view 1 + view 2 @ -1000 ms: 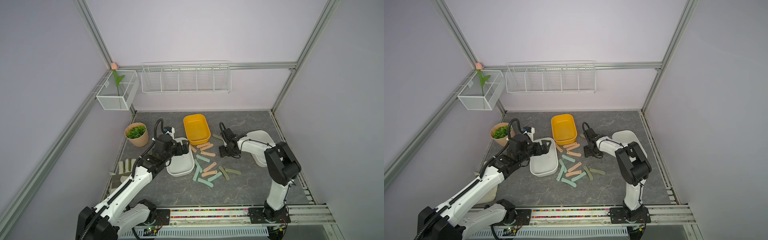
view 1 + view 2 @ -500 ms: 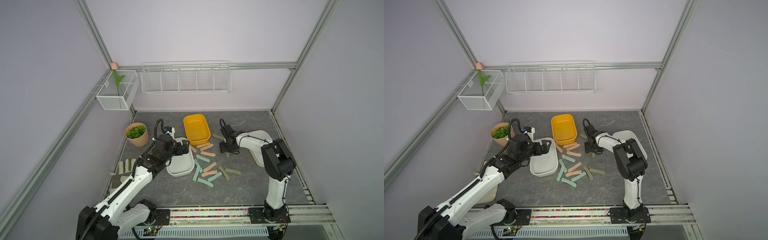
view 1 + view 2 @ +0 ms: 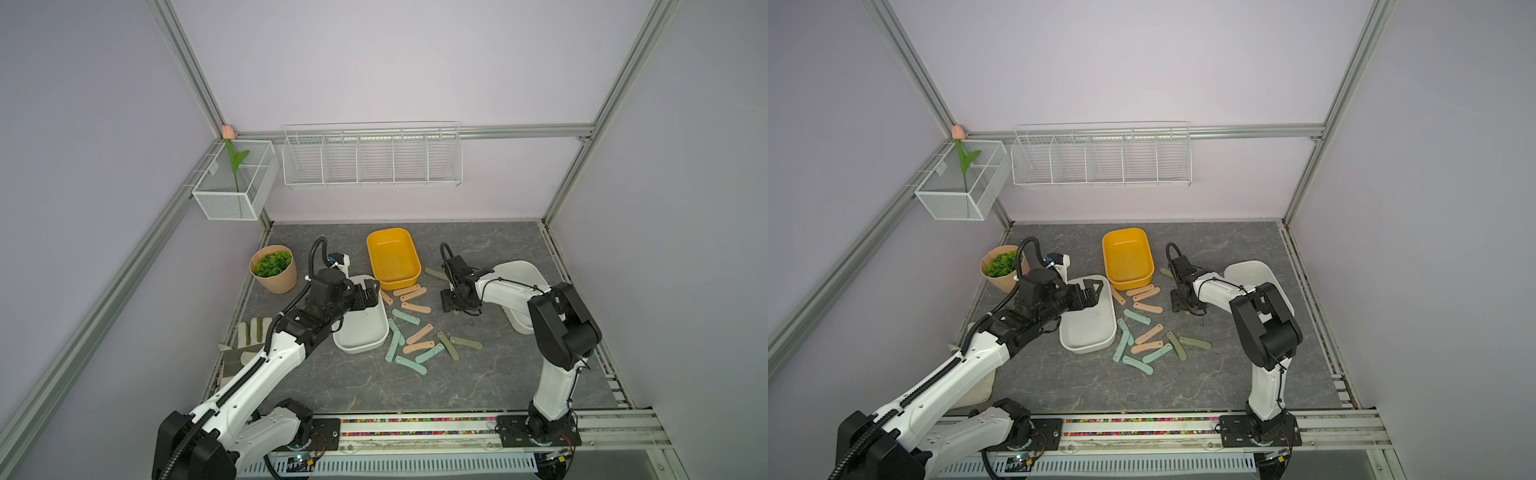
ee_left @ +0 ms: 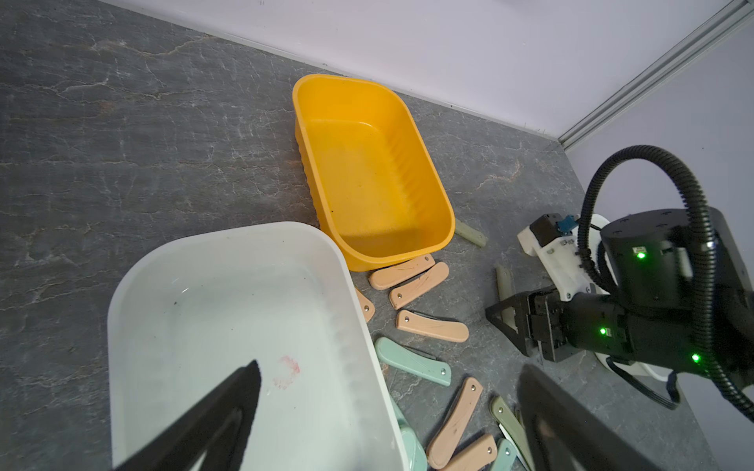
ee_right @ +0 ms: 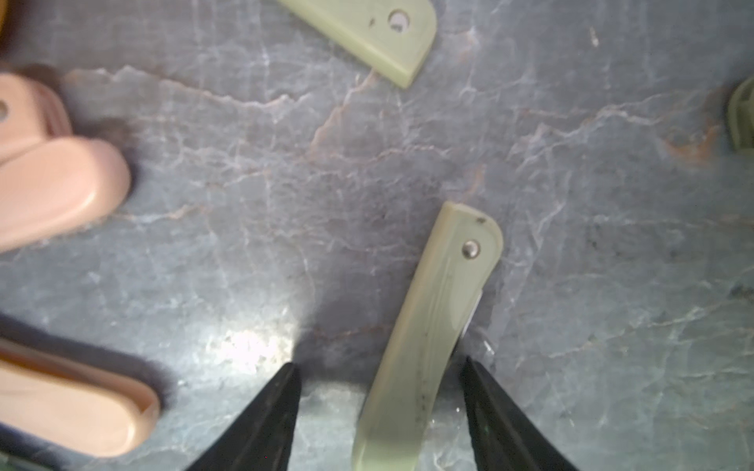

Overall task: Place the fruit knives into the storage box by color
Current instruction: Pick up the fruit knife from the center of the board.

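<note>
Right wrist view: olive knife [image 5: 428,326] is lying between the spread fingers of right gripper [image 5: 378,363], unpinched.
Long axis: pointing away from the fingertips, slightly slanted.
Place: tabletop, just beside yellow box [image 3: 392,257].
Nearer arm: right; left gripper [image 4: 389,367] is hovering spread, empty, at yellow box's opposite side.

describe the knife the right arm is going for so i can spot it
Find the yellow tub, then the right end effector near it. The olive-green fruit knife lies between its open fingers. Other olive knives lie outside that gap.
</note>
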You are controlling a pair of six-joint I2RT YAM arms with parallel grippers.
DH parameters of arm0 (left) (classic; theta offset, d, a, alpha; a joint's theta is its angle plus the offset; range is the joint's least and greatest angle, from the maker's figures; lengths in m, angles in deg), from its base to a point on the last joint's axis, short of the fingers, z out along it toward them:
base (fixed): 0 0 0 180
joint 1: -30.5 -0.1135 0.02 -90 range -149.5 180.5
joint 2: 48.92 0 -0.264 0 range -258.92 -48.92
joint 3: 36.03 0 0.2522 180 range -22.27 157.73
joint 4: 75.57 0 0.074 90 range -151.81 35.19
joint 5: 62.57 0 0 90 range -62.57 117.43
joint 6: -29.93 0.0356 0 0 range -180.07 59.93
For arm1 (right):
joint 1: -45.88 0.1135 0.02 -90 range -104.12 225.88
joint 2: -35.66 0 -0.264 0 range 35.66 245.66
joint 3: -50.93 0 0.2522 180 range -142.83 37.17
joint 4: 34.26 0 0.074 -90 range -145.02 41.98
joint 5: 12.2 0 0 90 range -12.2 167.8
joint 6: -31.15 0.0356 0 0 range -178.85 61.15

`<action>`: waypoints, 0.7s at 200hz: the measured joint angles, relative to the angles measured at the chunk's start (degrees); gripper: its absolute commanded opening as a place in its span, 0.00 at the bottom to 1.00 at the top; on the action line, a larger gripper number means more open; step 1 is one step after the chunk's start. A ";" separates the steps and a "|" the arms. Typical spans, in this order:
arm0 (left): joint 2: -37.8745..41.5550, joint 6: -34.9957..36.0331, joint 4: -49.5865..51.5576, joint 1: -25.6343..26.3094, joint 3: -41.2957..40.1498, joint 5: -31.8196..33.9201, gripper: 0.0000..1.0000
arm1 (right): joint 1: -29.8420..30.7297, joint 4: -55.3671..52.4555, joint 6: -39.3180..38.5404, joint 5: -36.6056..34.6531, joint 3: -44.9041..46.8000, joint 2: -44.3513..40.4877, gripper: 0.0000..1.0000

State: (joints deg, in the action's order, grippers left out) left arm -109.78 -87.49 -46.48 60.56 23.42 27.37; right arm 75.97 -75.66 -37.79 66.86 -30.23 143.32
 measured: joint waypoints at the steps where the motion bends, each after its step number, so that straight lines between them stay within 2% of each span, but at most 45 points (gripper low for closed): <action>1: 0.00 0.00 -0.02 0.02 -0.02 0.00 0.99 | 0.04 0.02 -0.02 0.00 0.02 -0.02 0.63; 140: 0.00 -0.44 -0.09 0.02 -0.11 -0.04 0.99 | 0.70 0.79 2.73 -1.68 1.03 -0.46 0.28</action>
State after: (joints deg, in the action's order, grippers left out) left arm -109.78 -87.92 -46.57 60.58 23.31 27.33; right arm 76.67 -74.88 -35.06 65.18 -29.20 142.86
